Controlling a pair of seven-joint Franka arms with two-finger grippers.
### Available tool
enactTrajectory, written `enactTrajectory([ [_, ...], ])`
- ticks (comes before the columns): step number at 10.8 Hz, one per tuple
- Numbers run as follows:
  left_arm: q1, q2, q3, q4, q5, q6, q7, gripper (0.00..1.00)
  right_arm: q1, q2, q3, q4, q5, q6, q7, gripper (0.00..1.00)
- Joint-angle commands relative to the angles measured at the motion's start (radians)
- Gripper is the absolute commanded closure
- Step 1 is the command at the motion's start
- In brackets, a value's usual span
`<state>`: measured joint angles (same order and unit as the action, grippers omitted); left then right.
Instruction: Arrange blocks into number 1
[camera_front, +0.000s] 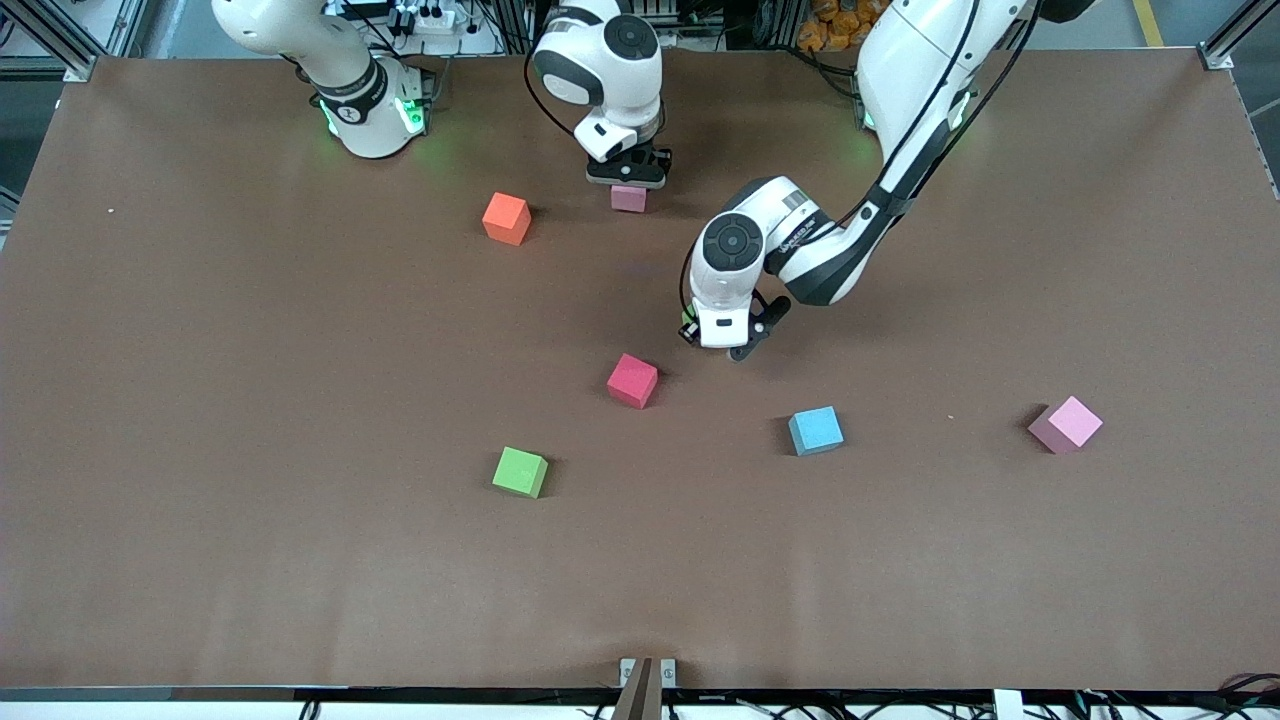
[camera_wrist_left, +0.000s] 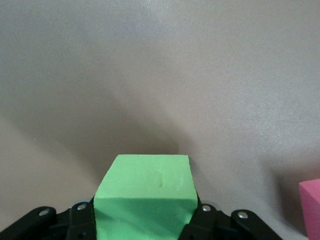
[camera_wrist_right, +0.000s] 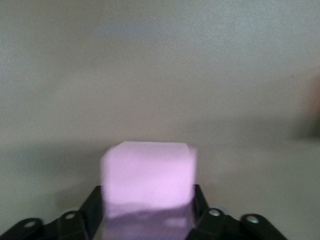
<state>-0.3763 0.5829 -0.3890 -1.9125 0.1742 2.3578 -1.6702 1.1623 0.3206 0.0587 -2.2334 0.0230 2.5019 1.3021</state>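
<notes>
My left gripper hangs low over the table's middle, shut on a green block that fills the gap between its fingers. The red block lies just nearer the front camera. My right gripper is low near the robots' side, opening around a pale pink block that looks lilac in the right wrist view. Loose on the table lie an orange block, a second green block, a light blue block and a pink block. No distinctly purple block shows.
The brown table stretches wide around the scattered blocks. The right arm's base stands at the robots' edge. A small metal bracket sits at the table edge nearest the front camera.
</notes>
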Motion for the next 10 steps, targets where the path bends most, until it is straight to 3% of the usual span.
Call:
enactTrajectory([
  [1, -0.010, 0.005, 0.007, 0.006, 0.027, 0.004, -0.034, 1.00, 0.020, -0.040, -0.014, -0.028, -0.005, -0.014, 0.043, 0.00],
  [3, -0.010, 0.005, 0.007, 0.007, 0.024, 0.003, -0.034, 1.00, 0.008, -0.072, -0.051, -0.014, -0.006, -0.015, 0.046, 0.00],
  [5, -0.024, 0.003, 0.007, 0.010, 0.019, 0.003, -0.034, 1.00, 0.007, -0.132, -0.161, -0.005, -0.008, -0.032, 0.039, 0.00],
  [8, -0.067, 0.015, 0.006, 0.050, 0.027, 0.003, -0.019, 1.00, -0.012, -0.115, -0.362, 0.101, -0.080, -0.168, -0.062, 0.00],
  [10, -0.122, 0.023, 0.007, 0.064, 0.031, 0.003, 0.062, 1.00, -0.141, -0.100, -0.382, 0.185, -0.077, -0.224, -0.224, 0.00],
])
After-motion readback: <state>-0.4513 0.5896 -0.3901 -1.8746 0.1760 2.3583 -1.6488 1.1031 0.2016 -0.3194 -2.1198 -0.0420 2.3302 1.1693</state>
